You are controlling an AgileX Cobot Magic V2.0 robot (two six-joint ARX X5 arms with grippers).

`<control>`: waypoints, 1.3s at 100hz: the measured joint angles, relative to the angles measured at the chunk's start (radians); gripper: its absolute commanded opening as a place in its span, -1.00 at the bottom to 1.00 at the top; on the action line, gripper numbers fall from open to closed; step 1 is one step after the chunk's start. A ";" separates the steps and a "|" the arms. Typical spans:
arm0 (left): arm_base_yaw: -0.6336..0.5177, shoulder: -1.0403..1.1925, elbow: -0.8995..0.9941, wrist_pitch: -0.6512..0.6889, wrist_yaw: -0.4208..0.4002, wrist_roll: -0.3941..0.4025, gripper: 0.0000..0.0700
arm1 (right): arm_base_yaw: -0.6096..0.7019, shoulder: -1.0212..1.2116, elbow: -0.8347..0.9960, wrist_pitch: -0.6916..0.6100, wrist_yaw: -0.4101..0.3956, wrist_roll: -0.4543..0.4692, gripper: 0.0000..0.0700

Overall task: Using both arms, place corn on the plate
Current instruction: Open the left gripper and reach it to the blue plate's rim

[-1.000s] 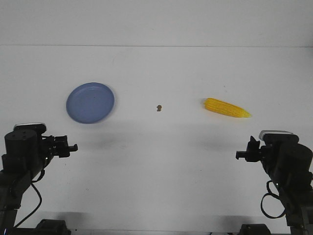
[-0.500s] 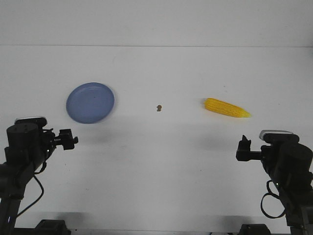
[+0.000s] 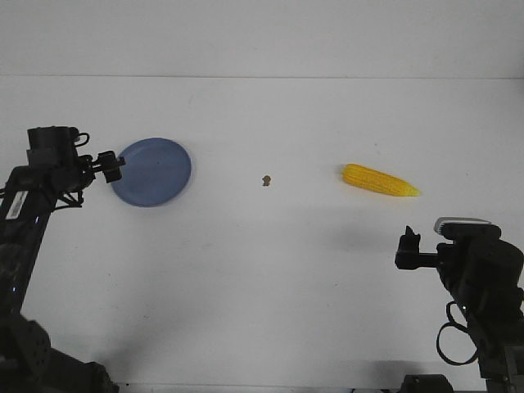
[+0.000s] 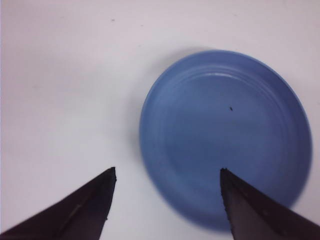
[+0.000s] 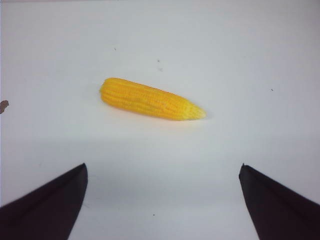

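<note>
Blue plate (image 3: 154, 172) edge behind left gripper (image 3: 115, 168), corn (image 3: 380, 180) unobstructed

Front camera looks forward over the whole table (image 3: 262, 270); wrist cameras look closely down at plate (image 4: 225, 135) and corn (image 5: 150, 99), both also in the front view.

A plain white desk (image 3: 270, 278) fills nearly the whole front view, its matte surface evenly lit and marked only by soft, faint grey shadows. Along its far edge a thin line meets a pale off-white wall (image 3: 262, 37), which is bare and slightly dimmer than the desk. A tiny brown speck (image 3: 266, 180) lies near the desk's middle.
</note>
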 measured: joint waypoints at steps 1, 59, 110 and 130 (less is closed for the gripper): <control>0.000 0.011 0.008 -0.001 0.000 0.000 0.22 | 0.000 0.000 0.000 0.000 0.000 0.000 0.82; 0.039 0.279 0.109 -0.011 0.002 0.005 0.22 | 0.000 0.000 0.000 -0.014 0.000 0.000 0.82; 0.043 0.340 0.111 0.025 0.002 0.005 0.22 | 0.000 0.000 0.000 -0.014 0.000 0.000 0.82; 0.043 0.364 0.111 0.026 0.006 0.004 -0.41 | 0.000 0.000 0.000 -0.014 0.000 0.000 0.82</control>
